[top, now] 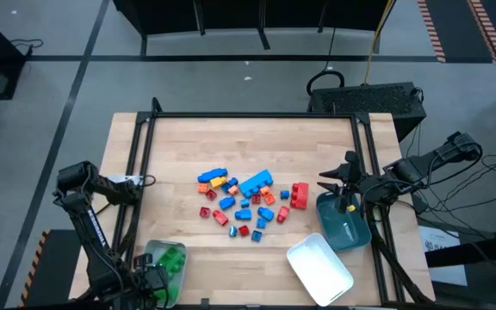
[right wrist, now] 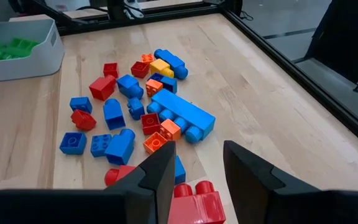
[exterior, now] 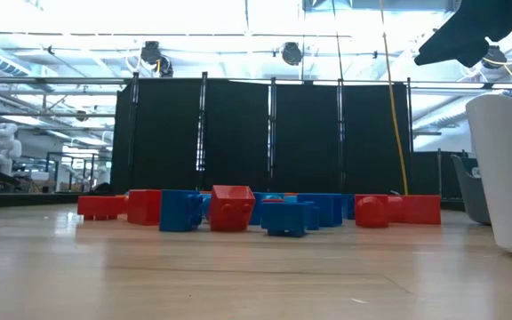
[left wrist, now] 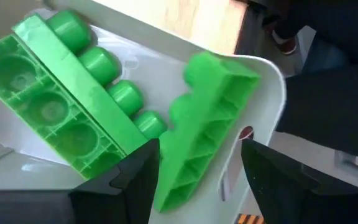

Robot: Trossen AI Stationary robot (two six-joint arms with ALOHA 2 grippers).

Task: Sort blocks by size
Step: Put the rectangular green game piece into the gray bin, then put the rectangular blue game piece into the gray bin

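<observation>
The blocks lie in a loose heap of blue, red and orange bricks mid-table, also in the right wrist view. Two long green bricks are in the pale tray at the near left. One green brick lies on its side. The other green brick leans tilted, and its lower end sits between the fingers of my open left gripper. My right gripper hangs open and holds nothing, above the table's right side. It is over the far end of the teal tray and near a red brick. My left gripper comes from above, with its fingers on either side of the tilted green brick's lower end. Bare tray shows between the brick and one finger. Whether the other finger touches the brick I cannot tell. The brick rests in the tray.
A white tray sits near the front edge at the right, next to the teal tray. A black frame rail borders the tabletop. A long blue brick lies at the heap's far side. Bare wood lies between the heap and the trays.
</observation>
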